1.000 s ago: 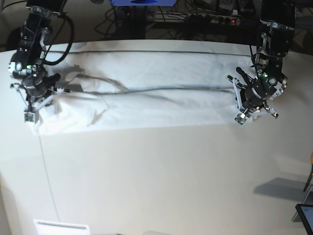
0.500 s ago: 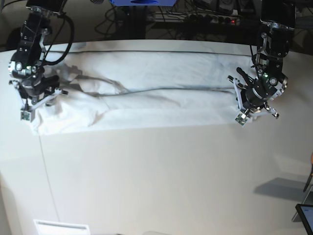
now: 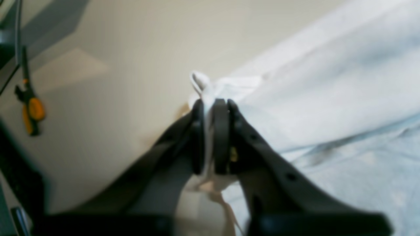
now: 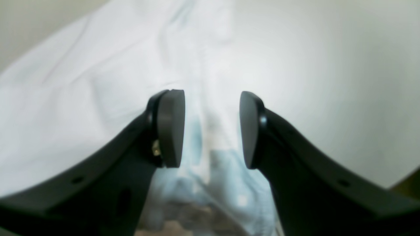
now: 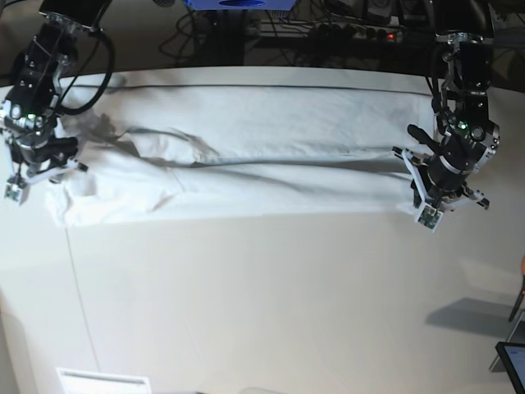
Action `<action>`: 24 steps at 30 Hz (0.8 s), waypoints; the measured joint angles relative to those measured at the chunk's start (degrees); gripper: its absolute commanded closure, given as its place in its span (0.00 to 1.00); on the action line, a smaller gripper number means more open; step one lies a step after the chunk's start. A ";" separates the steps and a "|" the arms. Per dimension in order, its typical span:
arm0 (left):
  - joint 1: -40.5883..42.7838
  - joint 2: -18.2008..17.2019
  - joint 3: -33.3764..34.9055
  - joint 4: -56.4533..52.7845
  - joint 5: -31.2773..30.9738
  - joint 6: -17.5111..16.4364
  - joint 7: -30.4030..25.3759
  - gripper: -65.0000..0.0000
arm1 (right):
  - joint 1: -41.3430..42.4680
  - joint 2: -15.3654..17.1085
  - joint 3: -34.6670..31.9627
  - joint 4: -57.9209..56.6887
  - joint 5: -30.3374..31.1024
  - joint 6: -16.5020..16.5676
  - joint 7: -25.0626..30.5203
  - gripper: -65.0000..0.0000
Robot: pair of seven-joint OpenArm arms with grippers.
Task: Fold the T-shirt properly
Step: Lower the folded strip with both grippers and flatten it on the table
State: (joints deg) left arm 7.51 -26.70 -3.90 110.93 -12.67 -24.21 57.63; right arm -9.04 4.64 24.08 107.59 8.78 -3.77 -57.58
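The white T-shirt [image 5: 246, 156] lies stretched in a long wrinkled band across the back of the off-white table [image 5: 262, 304]. My left gripper [image 5: 420, 187], on the base view's right, is at the shirt's right end. In the left wrist view it [image 3: 213, 109] is shut on a bunched corner of the T-shirt [image 3: 328, 98]. My right gripper [image 5: 39, 164], on the base view's left, is at the shirt's left end. In the right wrist view it [image 4: 211, 127] is open, with the T-shirt [image 4: 82, 108] below and between its jaws, not gripped.
Cables and a power strip [image 5: 361, 33] run behind the table's back edge. An orange-handled tool [image 3: 31, 111] lies on the table near its side. A dark screen corner [image 5: 513, 361] is at the lower right. A white slatted piece [image 5: 102, 382] sits at the front edge.
My right gripper has moved left toward the shirt's left end. My left gripper has moved right and toward the front with the shirt's corner, drawing the band longer and flatter.
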 measured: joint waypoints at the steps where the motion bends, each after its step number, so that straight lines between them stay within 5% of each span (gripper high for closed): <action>1: -0.02 -0.02 -0.28 0.72 0.04 0.07 0.02 0.72 | -0.02 0.24 0.98 0.02 -0.11 -1.64 0.42 0.59; 18: 8.57 -0.13 2.36 3.78 0.26 0.04 -0.09 0.69 | -0.13 -0.04 1.55 0.02 0.20 -2.21 3.76 0.59; 22: 8.52 2.89 -3.54 3.89 0.04 0.15 -0.20 0.69 | -1.25 0.46 -1.84 0.04 -0.74 10.34 6.84 0.59; 24: 8.52 5.81 -8.59 3.91 -4.83 0.09 -0.07 0.72 | -2.40 -0.09 -4.48 0.15 0.09 16.46 8.22 0.60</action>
State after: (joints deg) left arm 16.03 -20.88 -12.49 114.85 -17.50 -24.12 57.56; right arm -11.44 4.56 19.59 107.74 8.86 12.69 -49.36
